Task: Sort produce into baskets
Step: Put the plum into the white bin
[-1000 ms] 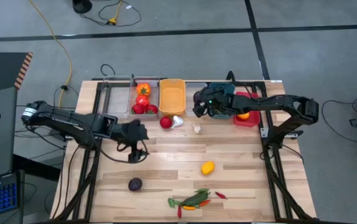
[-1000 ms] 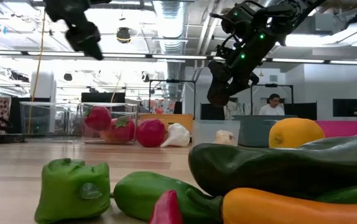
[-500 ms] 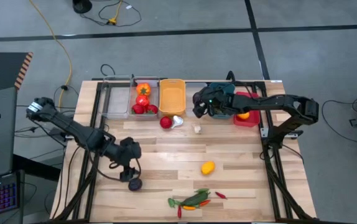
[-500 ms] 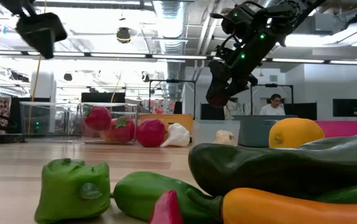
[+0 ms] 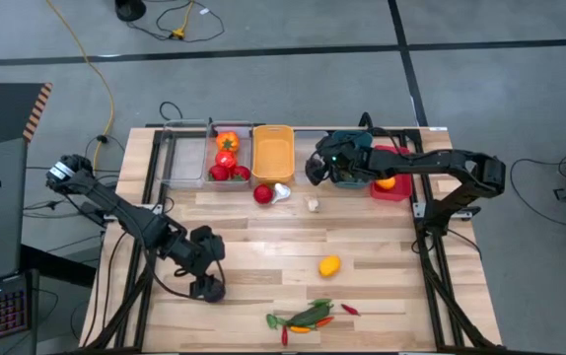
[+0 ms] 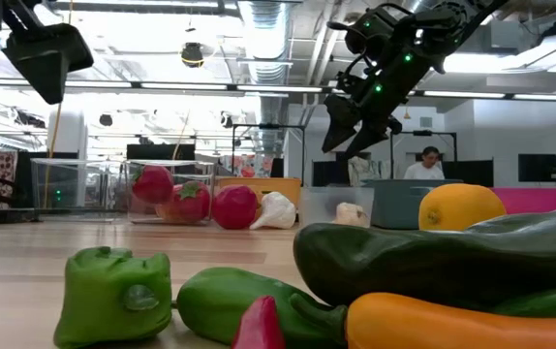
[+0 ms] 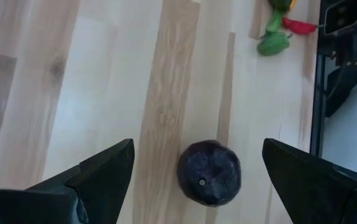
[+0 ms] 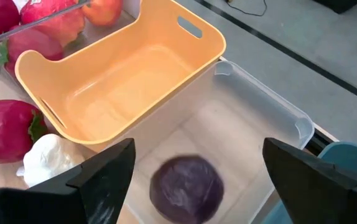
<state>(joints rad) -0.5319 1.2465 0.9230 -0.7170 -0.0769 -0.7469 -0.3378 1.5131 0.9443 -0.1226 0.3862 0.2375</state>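
Observation:
A dark purple ball (image 7: 208, 172) lies on the wooden table. My left gripper (image 5: 209, 287) hangs open above it, one finger on either side, touching nothing. My right gripper (image 6: 355, 121) is open above a clear basket (image 8: 259, 124) in the row of baskets at the table's far edge. A second purple ball (image 8: 186, 186) rests on that basket's floor. Next to it stands the orange-yellow basket (image 8: 122, 81), which is bare inside, and beyond that a clear basket holding red produce (image 5: 227, 158).
A red tomato (image 5: 262, 194) and white garlic (image 5: 281, 191) lie in front of the baskets, with a small garlic (image 5: 314, 204) nearby. A yellow citrus (image 5: 329, 264) sits mid-table. Green pieces and chilies (image 5: 308, 316) lie at the near edge. The red basket (image 5: 391, 184) holds an orange piece.
My left gripper has swung toward the table's near edge and come down over the purple ball, staying open. My right gripper has stayed in place and opened, and the dark ball it held now lies in the clear basket below it.

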